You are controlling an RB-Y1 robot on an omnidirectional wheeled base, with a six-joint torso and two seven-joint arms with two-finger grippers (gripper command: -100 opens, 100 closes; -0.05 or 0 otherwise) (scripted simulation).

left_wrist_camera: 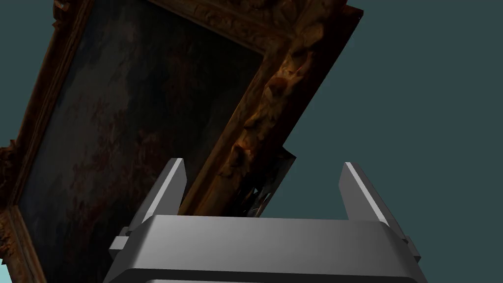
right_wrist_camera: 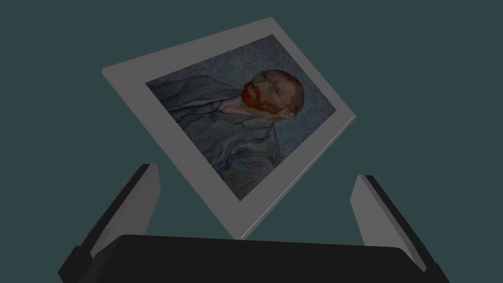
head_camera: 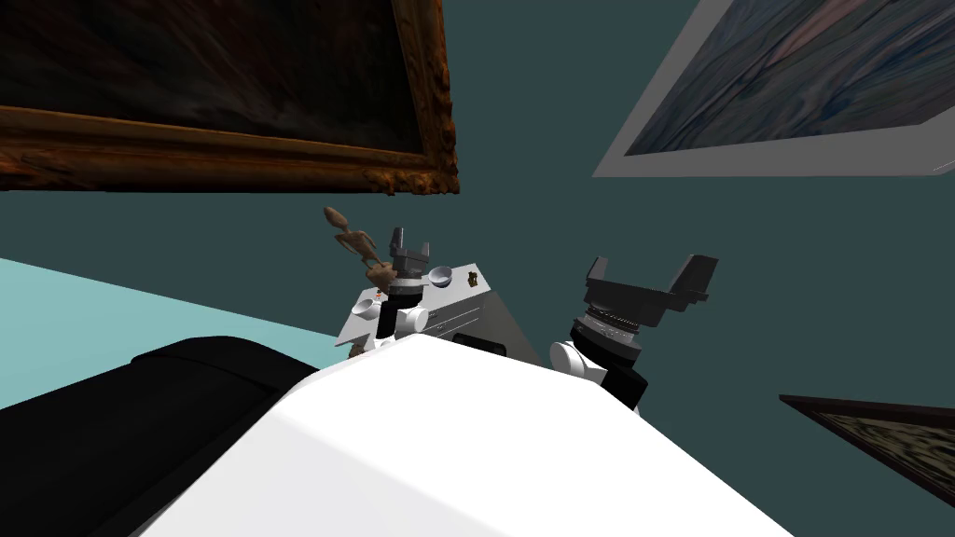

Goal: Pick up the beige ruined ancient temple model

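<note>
Temple model [head_camera: 379, 274] seems to be the tiny gold-brown thing on the table [head_camera: 457, 300], near its far corner. It is too small to make out its form, so I cannot be sure. It lies free of both grippers.

In the head view a dark painting [head_camera: 214, 75] in a carved brown frame hangs on the dark teal wall at 11 o'clock. A black block [head_camera: 140, 419] lies at 8 o'clock, with pale floor [head_camera: 112, 298] beyond it. A white-framed picture [head_camera: 793, 84] hangs at 1 o'clock, and the corner of a dark frame [head_camera: 886, 438] shows at 4 o'clock.

The table is light grey and sits near the centre.

The right gripper [head_camera: 650, 277] is raised at 3 o'clock of the table, off its edge and against the wall. Its fingers [right_wrist_camera: 142, 206] stand spread wide and hold nothing. The left gripper is over the table and points up at the wall. Its fingers [left_wrist_camera: 164, 191] are likewise spread apart and grip nothing.

A thin brown figure [head_camera: 351, 239] rises at 10 o'clock of its beige base. A small grey bowl [head_camera: 439, 275] sits at 4 o'clock of the left gripper. The tiny gold-brown thing [head_camera: 472, 278] lies at 3 o'clock of the bowl, near the table's far corner. A red speck [head_camera: 377, 295] lies at 6 o'clock of the figure's base.
</note>
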